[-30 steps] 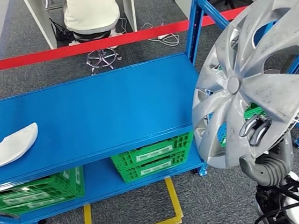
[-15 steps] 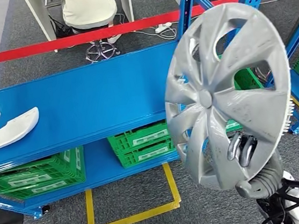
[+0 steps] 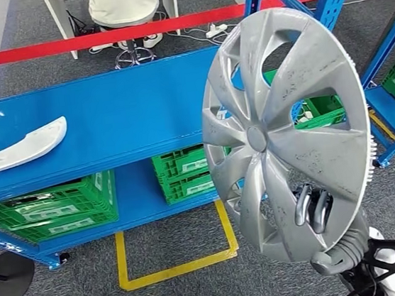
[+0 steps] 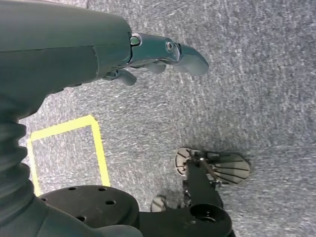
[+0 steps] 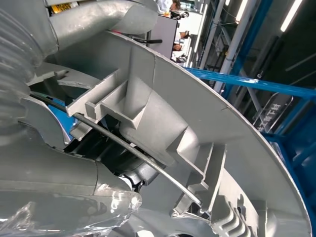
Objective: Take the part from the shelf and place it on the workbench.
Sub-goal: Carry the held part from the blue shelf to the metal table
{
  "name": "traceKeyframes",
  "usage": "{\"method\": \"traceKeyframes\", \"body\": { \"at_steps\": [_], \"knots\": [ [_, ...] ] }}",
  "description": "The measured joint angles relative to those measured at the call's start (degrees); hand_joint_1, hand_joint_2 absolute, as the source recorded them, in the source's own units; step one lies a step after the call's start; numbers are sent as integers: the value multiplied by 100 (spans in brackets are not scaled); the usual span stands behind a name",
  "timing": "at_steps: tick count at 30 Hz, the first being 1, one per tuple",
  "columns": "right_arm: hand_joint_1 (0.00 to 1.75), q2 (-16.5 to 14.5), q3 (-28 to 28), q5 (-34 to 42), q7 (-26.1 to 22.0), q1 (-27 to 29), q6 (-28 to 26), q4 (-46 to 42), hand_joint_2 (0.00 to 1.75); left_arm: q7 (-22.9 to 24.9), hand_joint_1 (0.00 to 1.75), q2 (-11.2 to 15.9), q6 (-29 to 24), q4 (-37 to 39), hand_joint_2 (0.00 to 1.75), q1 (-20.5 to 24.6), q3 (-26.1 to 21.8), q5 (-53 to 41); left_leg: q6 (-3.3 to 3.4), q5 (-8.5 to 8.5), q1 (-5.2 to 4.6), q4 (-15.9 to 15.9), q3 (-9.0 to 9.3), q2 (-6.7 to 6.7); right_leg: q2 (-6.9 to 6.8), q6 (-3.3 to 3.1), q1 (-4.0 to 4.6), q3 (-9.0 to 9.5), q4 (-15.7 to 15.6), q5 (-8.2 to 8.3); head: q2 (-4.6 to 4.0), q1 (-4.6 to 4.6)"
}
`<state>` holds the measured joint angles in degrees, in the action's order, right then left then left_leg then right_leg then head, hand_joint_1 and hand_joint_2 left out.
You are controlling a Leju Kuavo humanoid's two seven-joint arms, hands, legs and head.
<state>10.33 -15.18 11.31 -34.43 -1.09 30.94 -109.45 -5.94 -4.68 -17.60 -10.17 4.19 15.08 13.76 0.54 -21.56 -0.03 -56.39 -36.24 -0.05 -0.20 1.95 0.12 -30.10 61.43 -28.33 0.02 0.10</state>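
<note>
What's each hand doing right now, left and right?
Left hand: open, holding nothing, hanging over the carpet.
Right hand: grips the silver hubcap at its lower rim, fingers hooked through an opening.

silver hubcap point(image 3: 289, 123), blue shelf point(image 3: 126, 113)

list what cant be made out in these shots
- Right hand: head view, the hubcap hides its palm and thumb.
- Seated person: head view, cut off by the top edge.
- Crate labels: head view, too small to read.
- Left hand: left wrist view, fingers partly hidden behind the hand's own cover.
</note>
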Motion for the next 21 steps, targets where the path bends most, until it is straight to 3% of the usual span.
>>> {"method": "traceKeyframes", "body": {
  "at_steps": [2, 4, 5, 7, 9, 10, 11, 12, 14, 16, 17, 19, 20, 21],
  "knots": [
    [175, 4, -9, 15, -2, -26, 29, -6, 175, 2, 0, -7, 1, -1, 175, 2, 5, -2, -69, 116, 26, 23, -55, 3, 6, -30, 47, 278, -492, -110, 0, 0],
    [175, 5, -13, 40, -1, -39, 78, -9, 175, 7, 0, -8, 2, 0, 175, 1, 8, -4, -144, 206, 48, 79, -88, 0, 5, -47, 56, 264, -602, -22, 0, 2],
    [175, 7, -17, 55, 2, -48, 111, -9, 175, 9, 0, -7, 3, 1, 175, -2, 8, -7, -178, 129, 48, 45, -122, -3, -2, -77, 44, 229, -630, 54, 0, -5],
    [175, 10, -32, 86, 9, -68, 185, -8, 175, 14, 0, -2, 4, 1, 175, -7, 10, -15, -237, -326, 52, -390, -277, -9, -23, -134, 5, 134, -666, 189, 0, -24],
    [175, 13, -57, 114, 15, -85, 268, -6, 175, 17, 0, 3, 5, 1, 175, -6, 11, -20, -280, -817, 62, -1166, -483, -7, -27, -157, -2, -8, -633, 284, 0, -39],
    [175, 13, -75, 125, 18, -91, 315, -5, 175, 17, 0, 5, 5, 1, 175, -4, 11, -23, -295, -906, 65, -1449, -524, -6, -28, -151, -6, -87, -609, 327, 0, -40],
    [175, 13, -94, 131, 21, -97, 357, -5, 175, 17, 0, 7, 5, 1, 175, 0, 11, -28, -304, -867, 65, -1555, -479, -6, -28, -140, -12, -173, -575, 366, 0, -41],
    [175, 13, -110, 135, 23, -100, 390, -5, 175, 17, 0, 8, 5, 1, 175, 5, 11, -35, -310, -742, 66, -1468, -342, -6, -26, -122, -21, -260, -535, 403, 0, -42],
    [175, 14, -133, 143, 25, -109, 429, -7, 175, 17, 0, 8, 5, 0, 175, 26, 11, -47, -320, -518, 69, -843, 169, -8, -19, -68, -35, -429, -442, 468, 0, -45],
    [175, 14, -143, 151, 26, -130, 439, -11, 175, 17, 0, 4, 5, -1, 175, 56, 11, -51, -274, -543, 59, -218, 575, -25, -15, -1, -28, -560, -358, 538, 0, -49],
    [175, 14, -146, 156, 27, -140, 440, -14, 175, 17, 0, 2, 5, -1, 175, 68, 12, -53, -231, -583, 47, -72, 640, -33, -15, 31, -22, -604, -340, 582, 0, -50],
    [175, 16, -153, 163, 28, -149, 440, -13, 175, 17, 0, 5, 5, 1, 175, 67, 13, -52, -112, -539, 39, -25, 577, -26, -14, 93, -33, -655, -335, 653, 0, -51],
    [175, 18, -158, 166, 28, -148, 440, -13, 175, 18, 0, 7, 4, 1, 175, 63, 12, -51, -56, -489, 39, -22, 531, -16, -12, 119, -42, -694, -297, 587, 0, -46],
    [175, 21, -163, 168, 29, -149, 440, -13, 175, 19, 0, 10, 3, 1, 175, 58, 11, -49, -3, -431, 45, -15, 477, -6, -8, 145, -49, -751, -171, 417, 0, -44]
  ]
}}
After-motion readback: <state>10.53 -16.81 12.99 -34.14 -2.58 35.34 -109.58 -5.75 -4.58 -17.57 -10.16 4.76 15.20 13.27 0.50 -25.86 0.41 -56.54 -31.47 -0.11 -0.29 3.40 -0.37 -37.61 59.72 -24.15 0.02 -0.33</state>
